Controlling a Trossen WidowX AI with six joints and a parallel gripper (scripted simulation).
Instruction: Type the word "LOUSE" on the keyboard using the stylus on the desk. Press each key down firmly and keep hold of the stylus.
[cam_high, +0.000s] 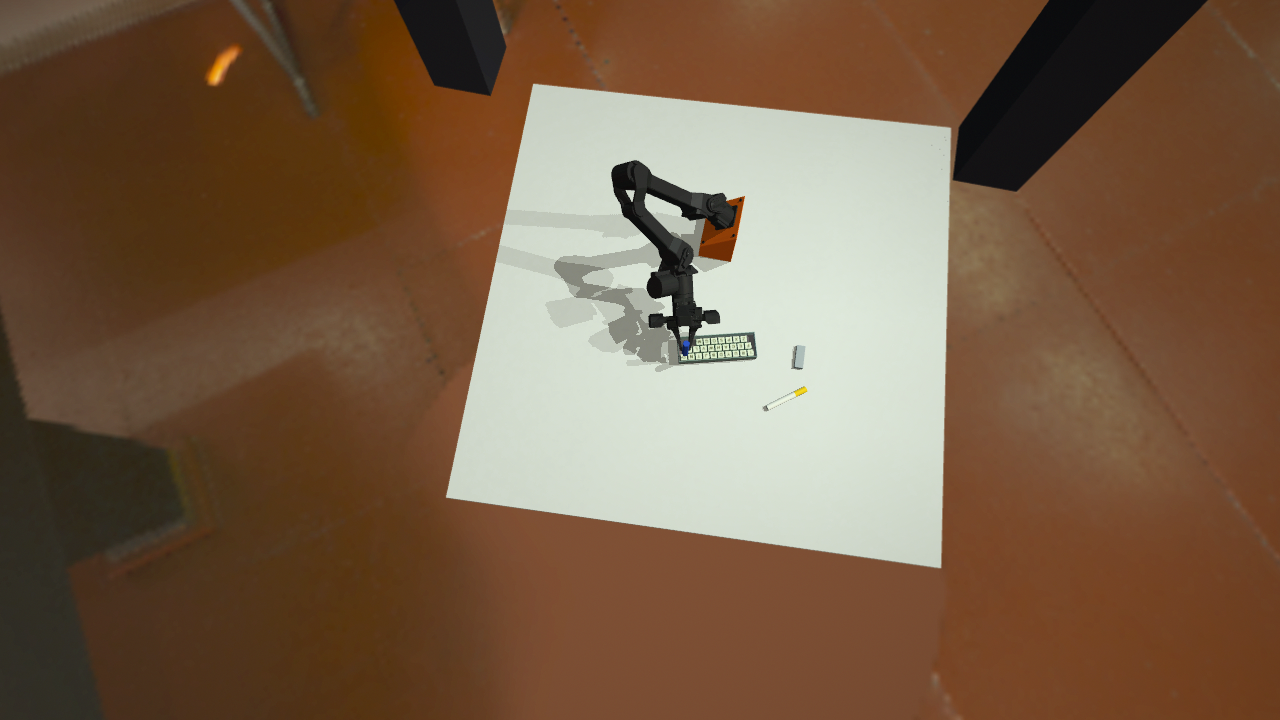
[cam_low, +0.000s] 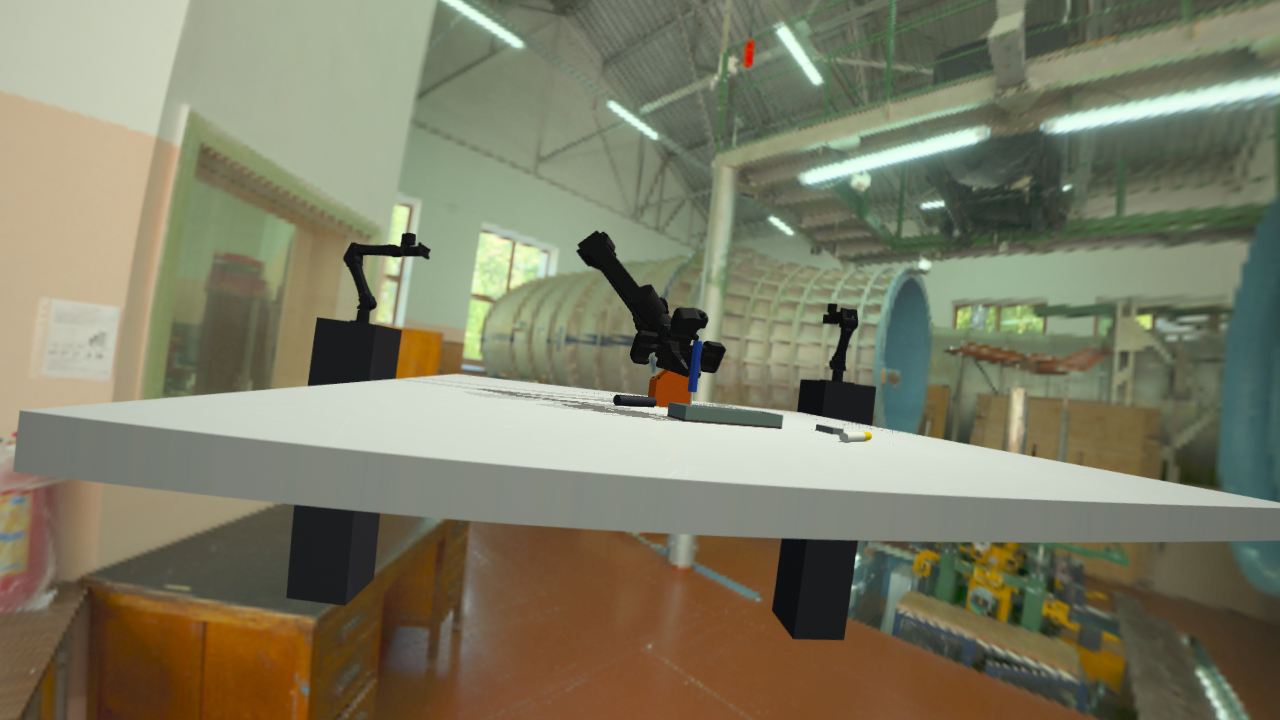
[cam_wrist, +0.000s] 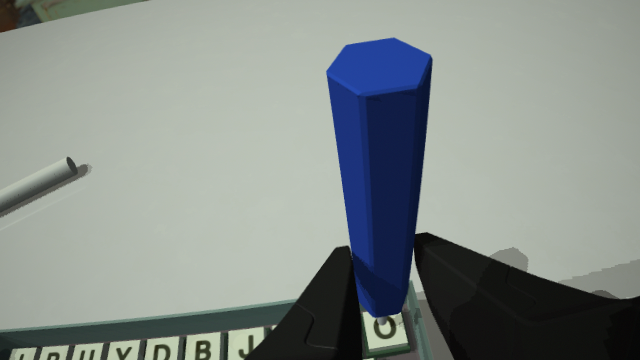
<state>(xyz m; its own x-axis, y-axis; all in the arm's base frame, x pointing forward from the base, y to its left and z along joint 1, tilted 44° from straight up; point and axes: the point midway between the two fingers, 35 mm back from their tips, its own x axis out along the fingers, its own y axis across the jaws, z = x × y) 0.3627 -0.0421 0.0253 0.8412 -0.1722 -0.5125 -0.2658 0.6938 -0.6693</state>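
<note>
My gripper (cam_high: 686, 345) (cam_low: 691, 368) (cam_wrist: 382, 254) is shut on the blue hexagonal stylus (cam_high: 685, 349) (cam_low: 695, 362) (cam_wrist: 385, 150), which stands upright between the fingers. The keyboard (cam_high: 754, 346) (cam_low: 729, 417) (cam_wrist: 150, 324) is a grey-green tray of white lettered keys, lying below the gripper. In the wrist view the stylus's pale tip is at the upper part of the O key (cam_wrist: 396, 340), at the row's right end. Whether the key is pressed down, I cannot tell. D, B and J show farther left in that row; the left finger hides the keys between J and O.
A white marker with a yellow end (cam_high: 783, 400) (cam_low: 853, 437) (cam_wrist: 35, 186) and a small grey block (cam_high: 799, 355) (cam_low: 828, 428) lie beyond the keyboard's right end in the top view. A black cylinder (cam_low: 633, 400) lies left of the keyboard in the exterior view.
</note>
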